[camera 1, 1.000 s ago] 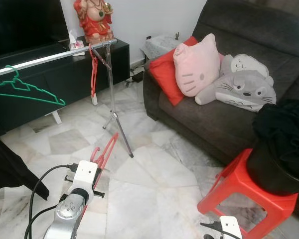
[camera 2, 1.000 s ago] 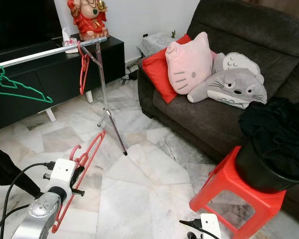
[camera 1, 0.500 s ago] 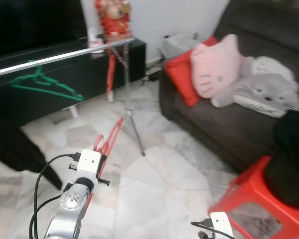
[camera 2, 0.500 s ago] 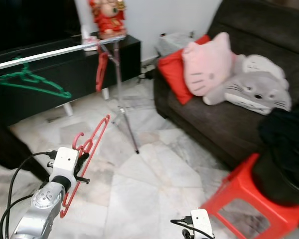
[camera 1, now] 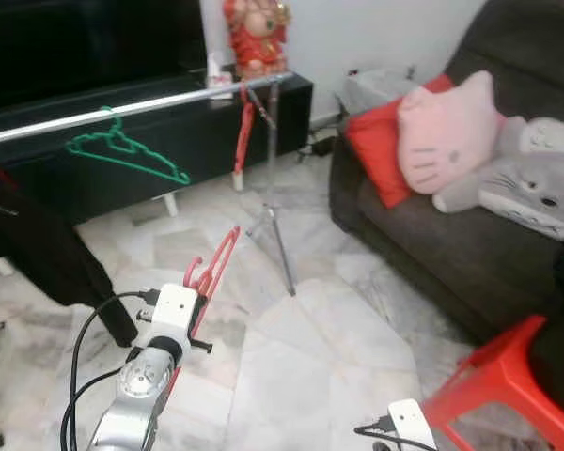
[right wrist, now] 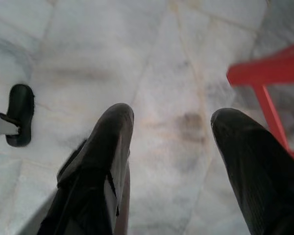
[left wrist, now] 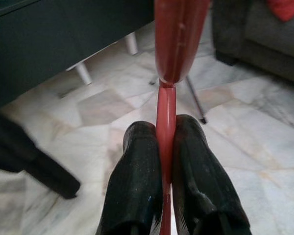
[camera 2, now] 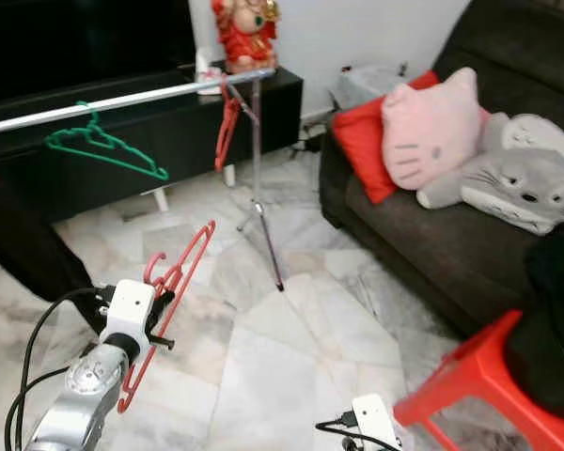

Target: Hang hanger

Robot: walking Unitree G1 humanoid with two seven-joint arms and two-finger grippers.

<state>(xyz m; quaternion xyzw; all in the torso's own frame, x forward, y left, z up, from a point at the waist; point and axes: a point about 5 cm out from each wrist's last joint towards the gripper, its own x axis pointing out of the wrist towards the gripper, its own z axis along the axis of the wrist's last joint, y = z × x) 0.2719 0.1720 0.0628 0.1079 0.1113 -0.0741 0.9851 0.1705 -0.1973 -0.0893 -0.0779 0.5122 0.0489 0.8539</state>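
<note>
Open marble floor lies ahead. Far left, the rail carries a green hanger and a red hanger (bare stretch between them). The stand leg and dark garment restrict lower approach.

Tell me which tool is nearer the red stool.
Right. The right tool hangs open low above the floor just beside the red stool; the left tool, gripping the red hanger, is across the floor from it.

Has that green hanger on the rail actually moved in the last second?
No. The green hanger sits farther right in view, but so do the rail and sofa: the camera turned.
</note>
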